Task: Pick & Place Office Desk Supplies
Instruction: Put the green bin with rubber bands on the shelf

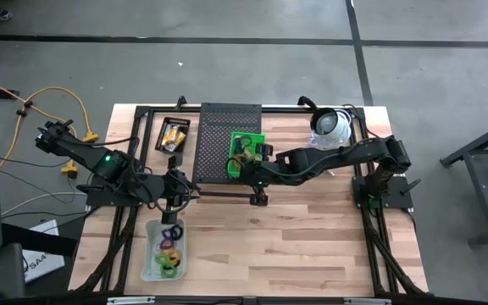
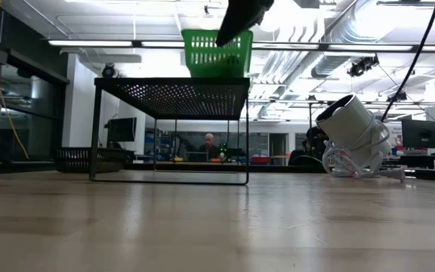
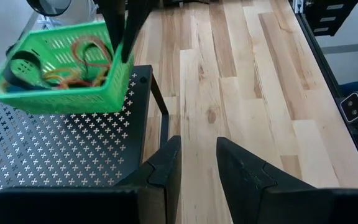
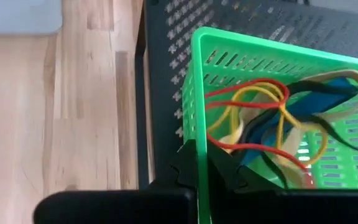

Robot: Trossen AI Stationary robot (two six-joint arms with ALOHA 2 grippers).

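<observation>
A: Rubber bands [image 4: 272,118], red, yellow, blue and black, lie tangled inside the green basket [image 1: 246,146], which sits tilted on the black perforated shelf [image 1: 214,144].

B: Who has the basket?

A: The right gripper [image 4: 197,163]; its fingers are pinched together on the basket's near wall, one inside, one outside.

B: And the left gripper [image 3: 197,163]?

A: It hangs just off the shelf's front left corner, above the wooden table [image 1: 312,237], its fingers apart with nothing between them.

B: Other supplies?

A: Coloured loops [image 1: 169,246] rest in a clear tray [image 1: 149,261] near the table's front left. Yellow packets [image 1: 174,135] lie in a black tray [image 1: 164,124] left of the shelf. A white dome-shaped device [image 1: 332,125] sits at the back right.
</observation>
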